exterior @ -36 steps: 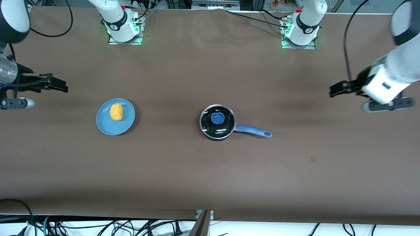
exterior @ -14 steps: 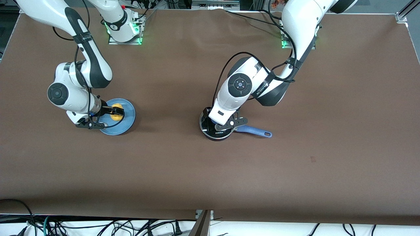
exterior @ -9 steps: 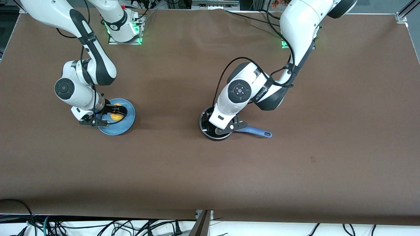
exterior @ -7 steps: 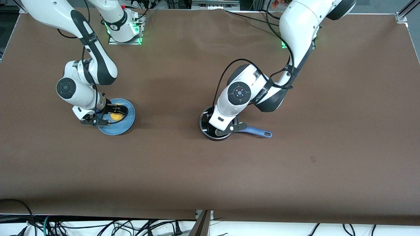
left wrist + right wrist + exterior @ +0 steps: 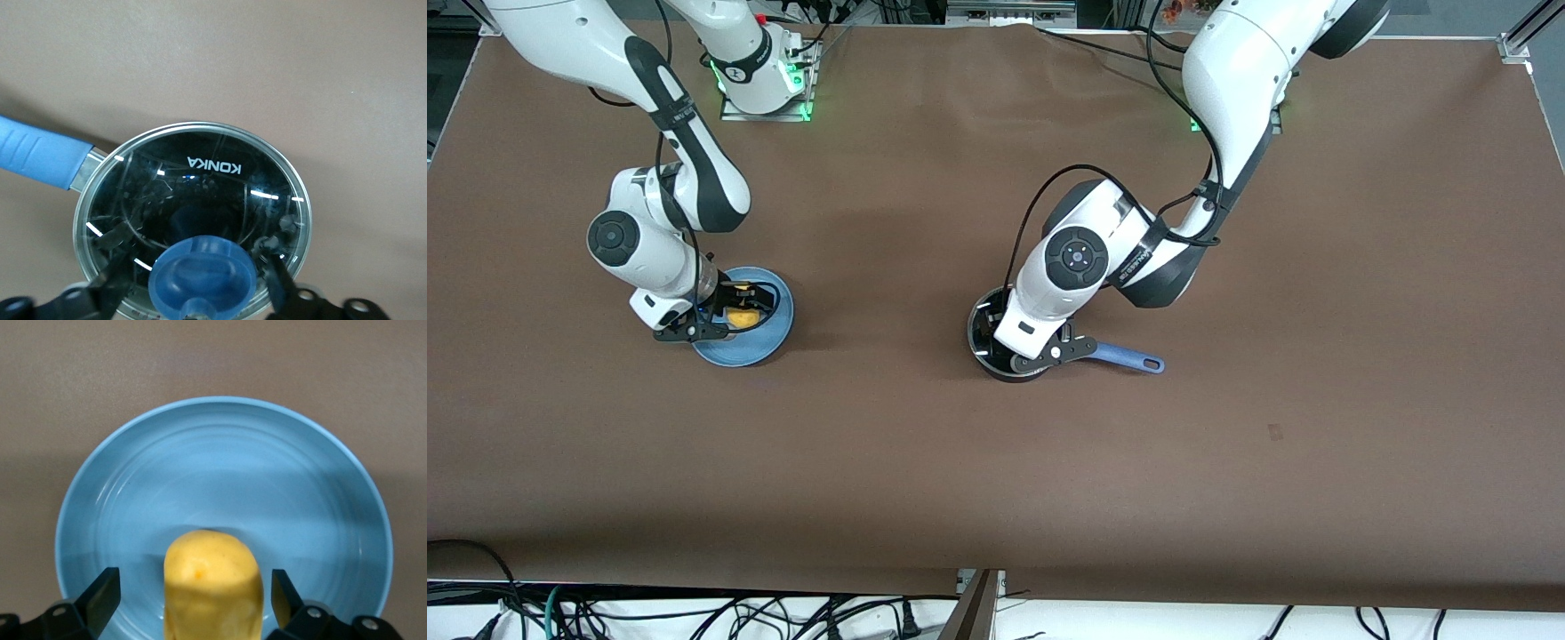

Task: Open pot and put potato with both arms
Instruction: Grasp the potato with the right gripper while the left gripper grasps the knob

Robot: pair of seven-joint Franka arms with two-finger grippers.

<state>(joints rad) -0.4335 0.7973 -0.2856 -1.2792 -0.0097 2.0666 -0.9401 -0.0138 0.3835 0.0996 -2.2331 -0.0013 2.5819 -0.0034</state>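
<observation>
Pot (image 5: 193, 193), round black steel-rimmed, wears clear glass lid (image 5: 267, 180).

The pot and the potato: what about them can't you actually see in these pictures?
- Pot inside: hidden under the glass lid, which shows only reflections, in the left wrist view.
- Lid knob: cut off by the frame edge; in the front view the left arm covers it.
- Potato: its near end is cut off in the right wrist view; the right gripper mostly covers it in the front view.

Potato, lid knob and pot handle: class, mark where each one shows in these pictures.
potato (image 5: 213, 583): right wrist view, middle of its yellow top.
lid knob (image 5: 202, 275): left wrist view, centre of the blue knob.
pot handle (image 5: 1129, 358): front view, middle of the blue grip.
</observation>
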